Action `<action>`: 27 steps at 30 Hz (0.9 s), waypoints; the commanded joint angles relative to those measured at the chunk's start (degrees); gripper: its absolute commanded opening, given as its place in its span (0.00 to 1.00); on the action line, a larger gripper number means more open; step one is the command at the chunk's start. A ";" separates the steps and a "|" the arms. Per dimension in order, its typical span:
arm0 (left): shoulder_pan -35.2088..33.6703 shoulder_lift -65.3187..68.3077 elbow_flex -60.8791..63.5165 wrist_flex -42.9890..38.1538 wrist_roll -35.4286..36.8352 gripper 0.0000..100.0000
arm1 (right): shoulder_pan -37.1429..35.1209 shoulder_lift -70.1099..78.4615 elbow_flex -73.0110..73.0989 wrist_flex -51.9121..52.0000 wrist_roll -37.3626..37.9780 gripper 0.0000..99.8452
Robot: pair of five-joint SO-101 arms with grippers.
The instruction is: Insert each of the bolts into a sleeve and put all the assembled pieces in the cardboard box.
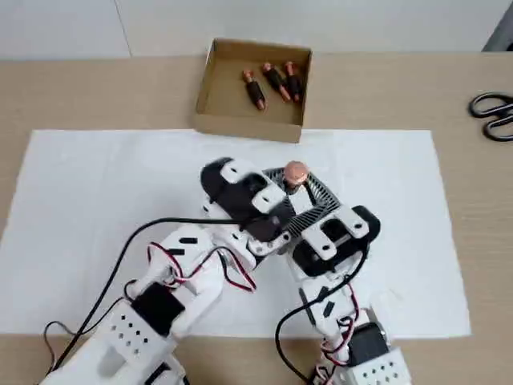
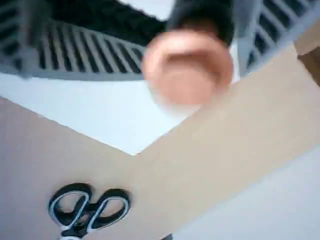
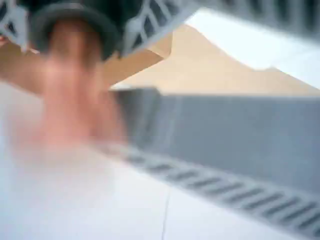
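Observation:
A copper bolt stands head up above the middle of the white sheet, where both arms meet. My left gripper comes in from the left and my right gripper from the lower right, its ribbed grey fingers ending just under the head. In the left wrist view the bolt head faces the camera with the black sleeve behind it, between grey fingers. The right wrist view has the sleeve over the blurred bolt beside a broad grey finger. The cardboard box holds three assembled pieces.
The white paper sheet covers most of the table in front of the box. Black-handled scissors lie at the far right edge, and the scissors lie on bare wood. Arm cables trail at the lower left.

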 commanded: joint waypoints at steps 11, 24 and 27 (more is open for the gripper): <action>-11.87 -2.81 -10.07 1.58 -0.53 0.29 | -0.04 -0.92 0.26 -0.13 0.18 0.00; -22.51 -30.42 3.82 5.45 -0.53 0.02 | 6.29 -0.92 -5.36 -0.13 0.18 0.00; -23.91 -38.24 13.23 5.19 -0.53 0.01 | 8.22 0.22 -12.75 1.27 0.18 0.00</action>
